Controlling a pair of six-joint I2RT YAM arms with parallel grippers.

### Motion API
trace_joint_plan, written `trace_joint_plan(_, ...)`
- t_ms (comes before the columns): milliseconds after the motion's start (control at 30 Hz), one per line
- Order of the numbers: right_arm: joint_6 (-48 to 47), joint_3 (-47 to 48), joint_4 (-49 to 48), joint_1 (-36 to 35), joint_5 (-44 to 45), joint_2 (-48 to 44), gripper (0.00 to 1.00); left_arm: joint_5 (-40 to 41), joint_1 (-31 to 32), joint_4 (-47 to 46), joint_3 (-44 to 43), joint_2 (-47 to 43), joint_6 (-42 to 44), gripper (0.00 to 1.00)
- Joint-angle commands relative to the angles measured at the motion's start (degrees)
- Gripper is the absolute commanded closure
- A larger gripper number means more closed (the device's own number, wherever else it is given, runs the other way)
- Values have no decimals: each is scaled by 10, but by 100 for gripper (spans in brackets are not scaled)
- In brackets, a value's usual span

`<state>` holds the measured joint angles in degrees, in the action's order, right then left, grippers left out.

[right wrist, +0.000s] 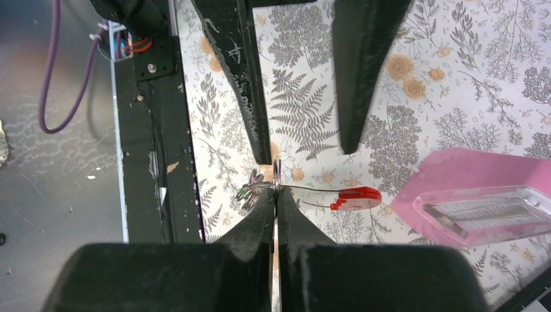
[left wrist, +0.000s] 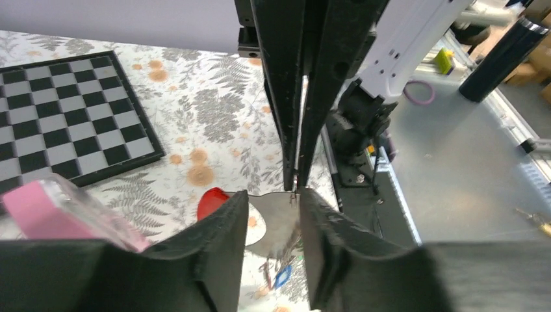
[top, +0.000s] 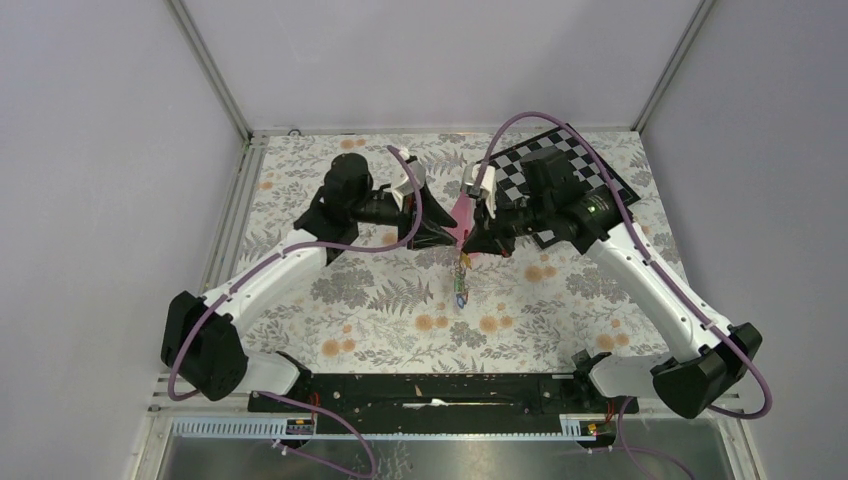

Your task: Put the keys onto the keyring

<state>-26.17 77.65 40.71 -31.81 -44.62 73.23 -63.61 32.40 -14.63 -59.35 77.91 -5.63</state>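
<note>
The keyring hangs in mid-air between the two arms. In the left wrist view it is a grey loop (left wrist: 279, 218) with a red end (left wrist: 211, 198). In the right wrist view it is edge-on, a thin wire running to the red end (right wrist: 354, 198). My right gripper (right wrist: 275, 192) is shut on its upper edge. A bunch of keys (right wrist: 250, 190) dangles from it, low over the mat (top: 460, 285). My left gripper (left wrist: 274, 195) stands open, with both fingertips just short of the grey loop and not gripping it. Both grippers meet at the middle of the mat, left (top: 440, 235) and right (top: 470, 240).
A pink blister pack (right wrist: 474, 188) with a clear window lies on the floral mat just behind the grippers (top: 462, 212). A black-and-white chessboard (top: 570, 170) sits at the back right. The black base rail (top: 430, 390) runs along the near edge.
</note>
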Motion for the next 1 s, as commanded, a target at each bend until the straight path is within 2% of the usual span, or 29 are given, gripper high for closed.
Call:
trace_joint_plan(0,-40,64,92,-30,75,25,100,4,1,193,-75,11,194,53)
trace_joint_plan(200,-45,106,123,-52,111,53,100,-2,24,195,-79,26,213,50)
trace_joint_plan(467,-48,116,133,-63,123,70,100,-7,35,188,-77,36,215,58)
trace_joint_plan(800,-45,109,127,-64,122,70,100,-17,36,125,-44,25,169,82)
trace_joint_plan(933,-39,103,119,-63,118,66,100,-25,36,93,-35,23,135,100)
trace_joint_plan(967,-41,100,116,-64,116,63,100,-28,35,78,-30,21,121,100)
